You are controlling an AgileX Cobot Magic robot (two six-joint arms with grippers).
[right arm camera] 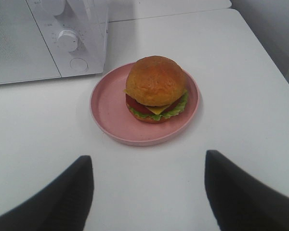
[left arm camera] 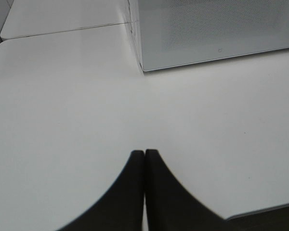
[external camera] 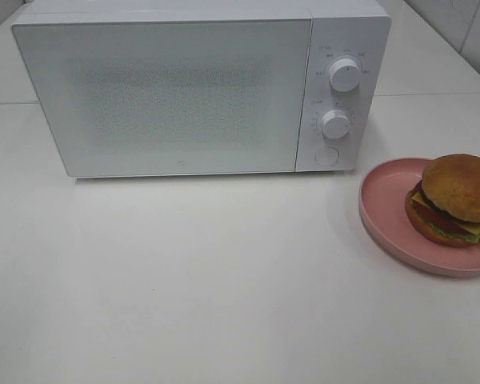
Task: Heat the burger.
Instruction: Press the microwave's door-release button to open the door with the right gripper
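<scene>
The burger [external camera: 456, 200] with golden-brown bun, cheese, tomato and lettuce sits on a pink plate [external camera: 382, 204] at the right edge of the white table, in front and to the right of the white microwave [external camera: 184, 88], whose door is closed. In the right wrist view the burger [right arm camera: 155, 88] rests on the plate [right arm camera: 106, 108], and my right gripper [right arm camera: 147, 185] is open and empty, a short way back from the plate. My left gripper [left arm camera: 144, 156] is shut and empty over bare table, before the microwave's left corner [left arm camera: 144, 62]. Neither gripper shows in the exterior view.
The microwave has two round knobs [external camera: 345, 74] [external camera: 334, 124] and a round button [external camera: 328, 156] on its right panel. A second white table [external camera: 432, 56] adjoins behind. The table's right edge runs close to the plate [right arm camera: 260, 53].
</scene>
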